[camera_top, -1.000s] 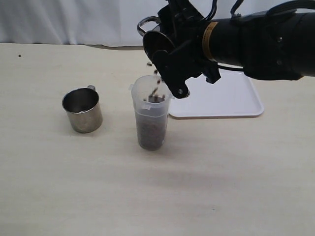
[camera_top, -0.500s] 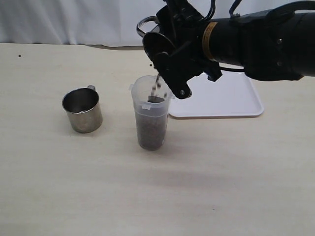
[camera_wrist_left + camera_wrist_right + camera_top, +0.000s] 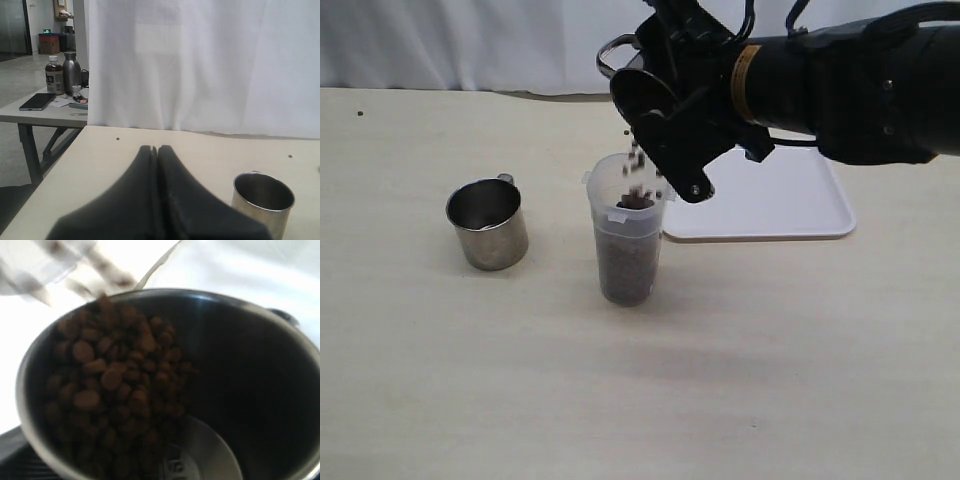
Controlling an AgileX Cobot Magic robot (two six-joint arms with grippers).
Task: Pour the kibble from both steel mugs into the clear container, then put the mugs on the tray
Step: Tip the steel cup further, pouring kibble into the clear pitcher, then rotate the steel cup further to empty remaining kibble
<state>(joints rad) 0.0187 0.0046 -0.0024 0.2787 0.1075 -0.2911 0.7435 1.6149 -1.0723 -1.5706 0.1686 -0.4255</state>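
My right gripper point(image 3: 668, 100) is shut on a steel mug point(image 3: 638, 92), held tilted just above the clear container point(image 3: 628, 240). Kibble point(image 3: 636, 160) drops from the mug's lip into the container, which is mostly full of pellets. The right wrist view looks into this mug point(image 3: 250, 380); kibble point(image 3: 115, 375) is heaped against its lower side. The other steel mug point(image 3: 488, 224) stands upright on the table left of the container and looks empty. It shows beside my left gripper point(image 3: 157, 148), which is shut on nothing. The white tray point(image 3: 790, 200) lies behind the container to the right.
A stray dark pellet point(image 3: 360, 113) lies at the table's far left. A white curtain point(image 3: 470, 40) hangs behind the table. In the left wrist view, a side table point(image 3: 45, 112) past the table's edge carries a bottle, a flask and a phone.
Kibble keeps falling from the tilted mug into the container, and the pile inside has risen a little. The right arm has barely moved. The other mug is unchanged.
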